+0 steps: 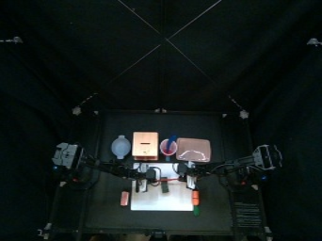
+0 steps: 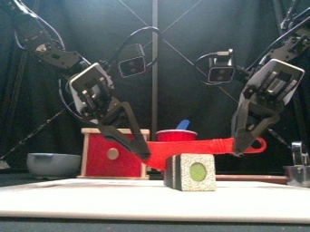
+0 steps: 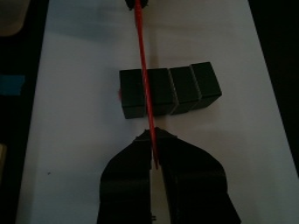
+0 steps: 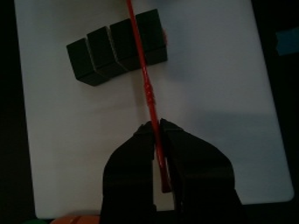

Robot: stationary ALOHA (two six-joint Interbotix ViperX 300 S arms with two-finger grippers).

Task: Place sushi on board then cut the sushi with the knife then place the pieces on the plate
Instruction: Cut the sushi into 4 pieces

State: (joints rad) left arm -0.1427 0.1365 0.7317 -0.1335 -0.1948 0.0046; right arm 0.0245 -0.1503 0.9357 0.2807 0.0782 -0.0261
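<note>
**A:** Where's the sushi roll (image 2: 190, 171)?

**B:** Nearest the front, on the white board (image 2: 72, 195). Its end face is toward us, so its long axis runs front to back.

**A:** And the red knife (image 2: 194, 146)?

**B:** Crosswise just over it, above a seam near one end. The left gripper (image 3: 149, 140) has its jaws clenched on one end, the right gripper (image 4: 153, 129) on the other. The roll lies between them.

**A:** So the move?

**B:** Straight down, I'd say. The pink tray (image 1: 193, 148) waits behind the board.
</note>
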